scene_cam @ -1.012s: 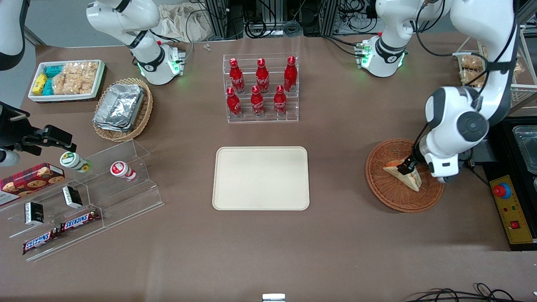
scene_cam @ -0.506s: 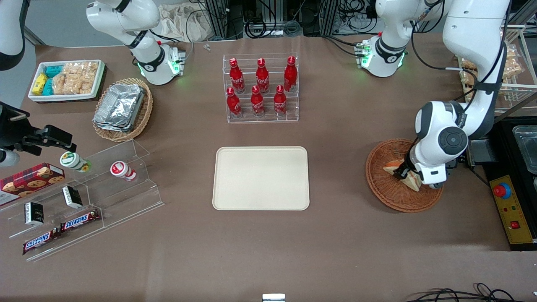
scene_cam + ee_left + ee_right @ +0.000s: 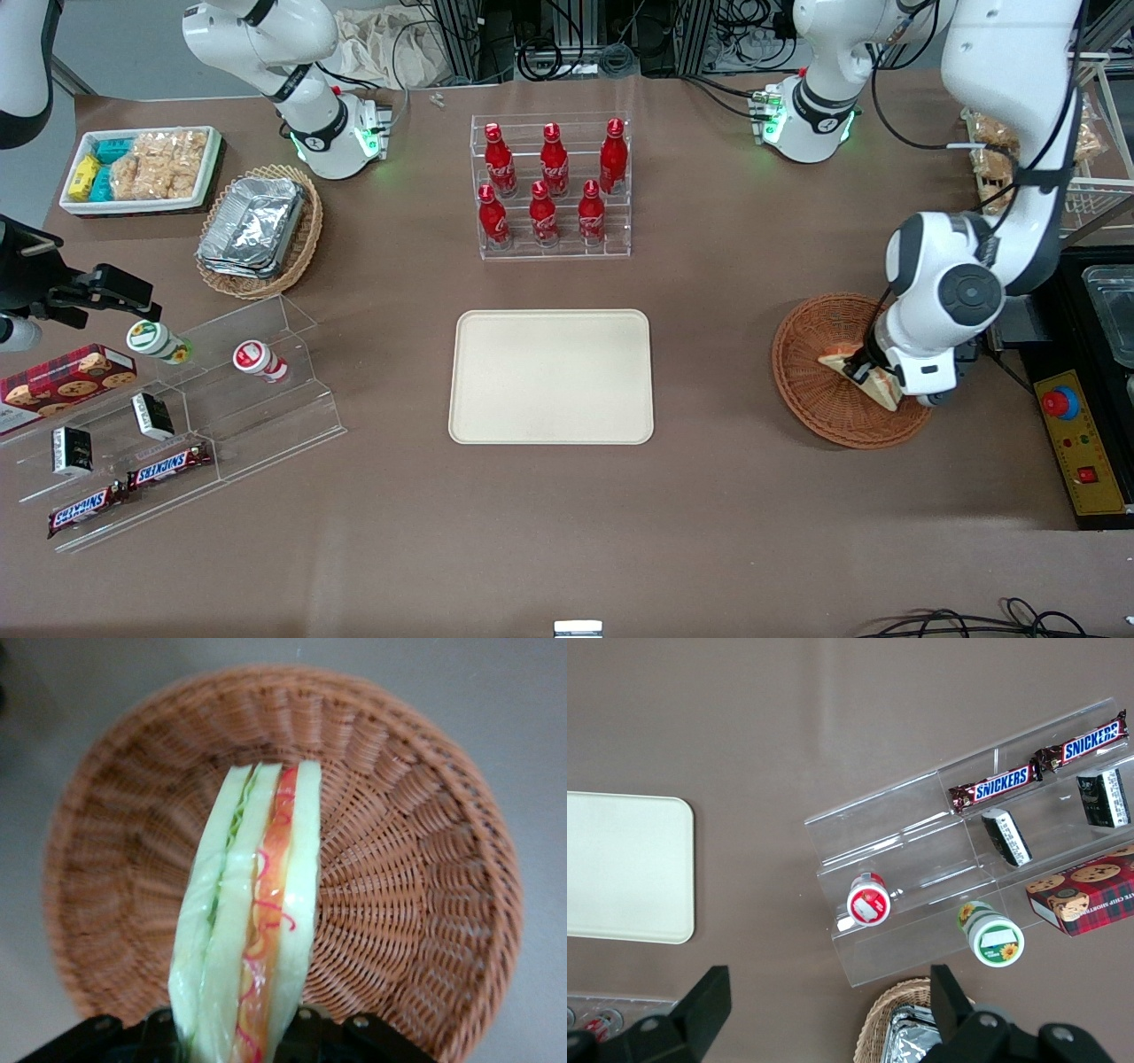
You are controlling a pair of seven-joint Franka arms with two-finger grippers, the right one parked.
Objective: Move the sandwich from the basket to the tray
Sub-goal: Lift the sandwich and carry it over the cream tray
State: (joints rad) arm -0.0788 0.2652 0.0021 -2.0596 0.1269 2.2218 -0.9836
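1. the tray [image 3: 551,377] lies bare on the table, well apart from the basket, with open cloth between them.
2. the basket [image 3: 811,390] sits at my working end; the sandwich [image 3: 837,360] is over it.
3. my gripper [image 3: 864,365] is clamped on the sandwich, cut edge showing.

A cream tray [image 3: 629,868] lies on the brown surface [image 3: 788,718], near a clear stepped rack [image 3: 921,859] holding Snickers bars [image 3: 997,787].
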